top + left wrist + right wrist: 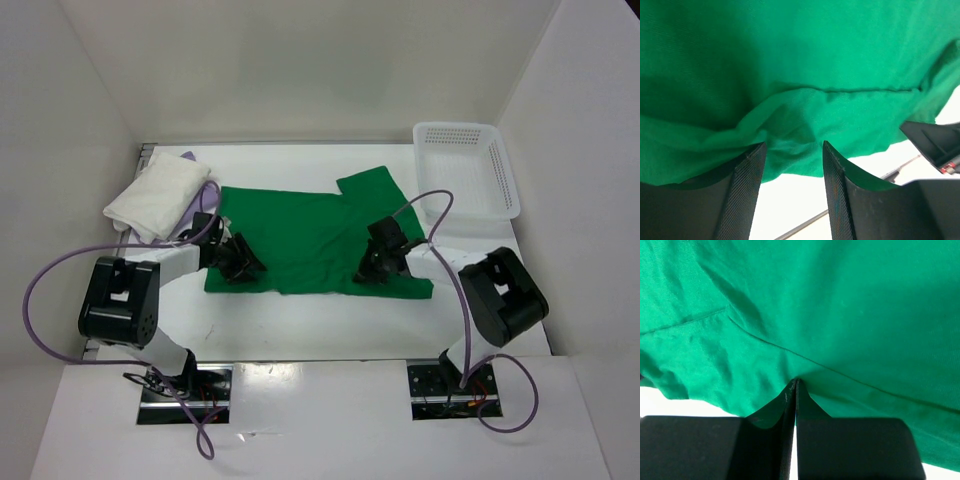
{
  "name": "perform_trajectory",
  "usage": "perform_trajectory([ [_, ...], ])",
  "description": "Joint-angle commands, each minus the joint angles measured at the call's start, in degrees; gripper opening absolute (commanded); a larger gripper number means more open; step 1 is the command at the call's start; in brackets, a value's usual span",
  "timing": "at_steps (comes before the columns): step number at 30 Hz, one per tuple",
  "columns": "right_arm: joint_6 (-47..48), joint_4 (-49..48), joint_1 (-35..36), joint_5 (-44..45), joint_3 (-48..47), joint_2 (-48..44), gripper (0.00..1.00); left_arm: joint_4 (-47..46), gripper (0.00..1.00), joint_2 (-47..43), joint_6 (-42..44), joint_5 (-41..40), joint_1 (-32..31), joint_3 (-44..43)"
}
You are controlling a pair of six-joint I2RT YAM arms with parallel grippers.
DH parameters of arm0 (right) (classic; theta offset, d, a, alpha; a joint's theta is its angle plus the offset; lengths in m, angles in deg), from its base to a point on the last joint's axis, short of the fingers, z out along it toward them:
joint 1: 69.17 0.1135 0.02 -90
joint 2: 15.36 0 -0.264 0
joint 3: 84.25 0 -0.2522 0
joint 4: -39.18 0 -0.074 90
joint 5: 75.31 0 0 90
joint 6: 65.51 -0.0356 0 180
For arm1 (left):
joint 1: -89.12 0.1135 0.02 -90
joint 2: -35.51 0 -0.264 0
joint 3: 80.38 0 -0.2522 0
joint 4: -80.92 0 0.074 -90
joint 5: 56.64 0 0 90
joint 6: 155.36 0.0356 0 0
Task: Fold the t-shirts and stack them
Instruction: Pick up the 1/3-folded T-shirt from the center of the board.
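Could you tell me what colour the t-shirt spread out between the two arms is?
The t-shirt is bright green, clearest in the top external view.

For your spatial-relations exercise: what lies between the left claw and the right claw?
The green t-shirt fills the stretch between left claw and right claw; the top view shows it.

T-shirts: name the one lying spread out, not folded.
The green t-shirt, spread across the middle of the table; the white t-shirt lies folded at the far left.

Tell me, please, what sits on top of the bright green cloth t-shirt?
Only the two grippers: the left gripper open over bunched cloth, the right gripper shut on a fold of the bright green cloth t-shirt. Whatever lies beneath it is hidden.
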State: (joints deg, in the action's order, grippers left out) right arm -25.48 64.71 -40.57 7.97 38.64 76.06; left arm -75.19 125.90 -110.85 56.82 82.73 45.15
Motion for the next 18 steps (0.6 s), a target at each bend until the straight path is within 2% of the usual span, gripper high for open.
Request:
perform_trajectory([
  [1,-1.35,3.43,1.89,2.93,5.29,-2.10,0.04,6.04,0.59,1.74,-0.19,-1.06,-0.55,8.34],
  [3,-2.93,6.05,1.90,2.94,7.57,-4.66,0.04,8.49,0.59,-1.08,-0.82,-1.05,-0.55,8.98],
  [8,-2.93,13.62,1.90,6.01,8.72,-15.01,0.07,19.02,0.59,-17.42,-4.25,-4.30,0.06,7.31],
  [12,-2.41,16.18,1.90,3.56,8.72,-17.76,0.11,27.39,0.63,-20.96,-2.76,-2.73,1.38,4.94],
  [14,-1.71,17.49,1.90,2.94,7.33,-17.76,0.16,28.97,0.66,-20.96,-1.36,-2.02,1.38,3.63],
  [15,-1.18,18.45,1.90,2.94,4.79,-17.76,0.24,28.98,0.66,-20.96,-0.57,-2.02,1.38,3.01],
  [17,1.45,20.82,1.90,4.69,0.92,-17.76,0.33,28.46,0.60,-20.96,0.48,-5.16,1.38,0.47],
  [18,2.68,20.84,1.20,5.40,-3.71,-17.76,0.36,27.50,0.57,-20.96,1.28,-5.18,1.38,-3.98],
])
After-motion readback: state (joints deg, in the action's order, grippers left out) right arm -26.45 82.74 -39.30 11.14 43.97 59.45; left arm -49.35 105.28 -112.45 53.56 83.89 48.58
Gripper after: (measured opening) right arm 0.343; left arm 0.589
